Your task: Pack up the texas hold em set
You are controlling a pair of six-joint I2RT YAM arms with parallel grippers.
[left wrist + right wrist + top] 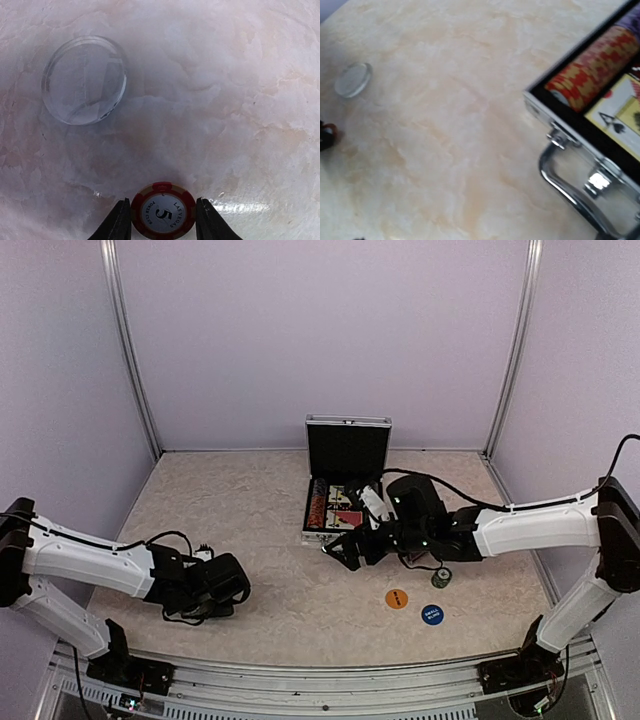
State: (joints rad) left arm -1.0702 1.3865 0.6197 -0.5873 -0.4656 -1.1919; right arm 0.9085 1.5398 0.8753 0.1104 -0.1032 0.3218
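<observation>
Retrieval of strays is in hand: left gripper (162, 204) pinches 1 red chip (162, 214); next, carry it into the case (347, 448). Right gripper (345, 552) hovers, fingers spread.

Soft overhead light casts faint shadows on the table (260, 530); the right wrist view is blurred, the left hazy, with glare beside the red chip (163, 212).

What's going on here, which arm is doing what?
Packing up a poker set. The left gripper is shut on a red chip, near a clear disc on the table. The right gripper is open beside the open case, which holds stacked chips and cards. An orange disc, blue disc and green chip lie loose.
</observation>
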